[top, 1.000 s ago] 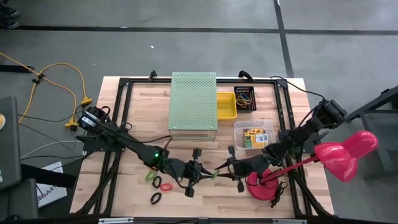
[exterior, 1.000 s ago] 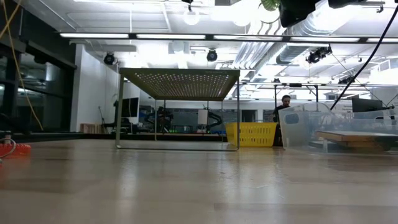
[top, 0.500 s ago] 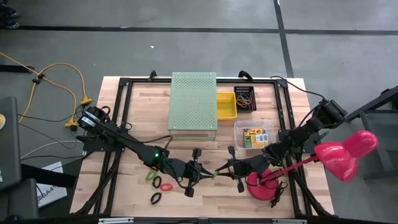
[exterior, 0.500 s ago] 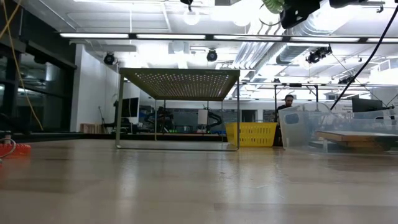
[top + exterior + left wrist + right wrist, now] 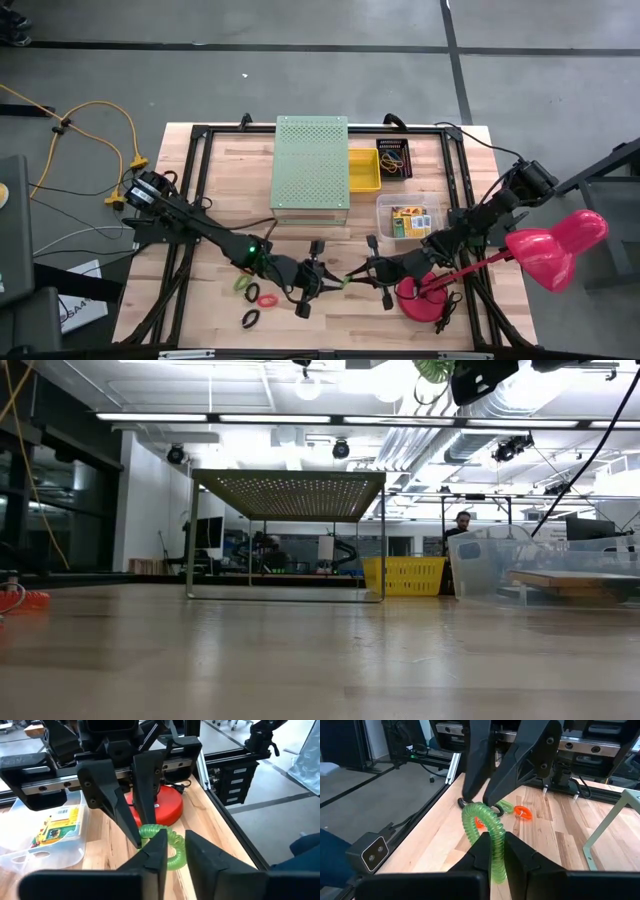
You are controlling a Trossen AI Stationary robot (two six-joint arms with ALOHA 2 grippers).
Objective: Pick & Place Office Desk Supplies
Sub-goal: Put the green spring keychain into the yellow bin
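A green coiled elastic band loop (image 5: 348,278) hangs in the air between my two grippers, above the table's near middle. My right gripper (image 5: 370,268) is shut on one end of it. My left gripper (image 5: 320,276) faces it from the left, fingers apart, with the loop's other end (image 5: 170,847) in the gap. Green (image 5: 242,284), red (image 5: 266,298) and black (image 5: 250,318) loops lie flat on the table at the near left. A crayon box (image 5: 410,222) lies in a clear container. My right gripper pinches one end of the green loop (image 5: 492,845) between its two fingers. The fingers come nearly level from the table's right. The loop arches up and away from them, clear of the table. My left gripper has the loop's other end (image 5: 470,812) between its parted fingers; I cannot tell whether they touch it.
A large pale-green perforated box (image 5: 311,165) stands at the far middle, with a yellow bin (image 5: 363,170) and a black tray of bands (image 5: 393,158) to its right. The pink lamp (image 5: 555,245) leans over the right edge, and its red base (image 5: 420,295) sits under my right arm.
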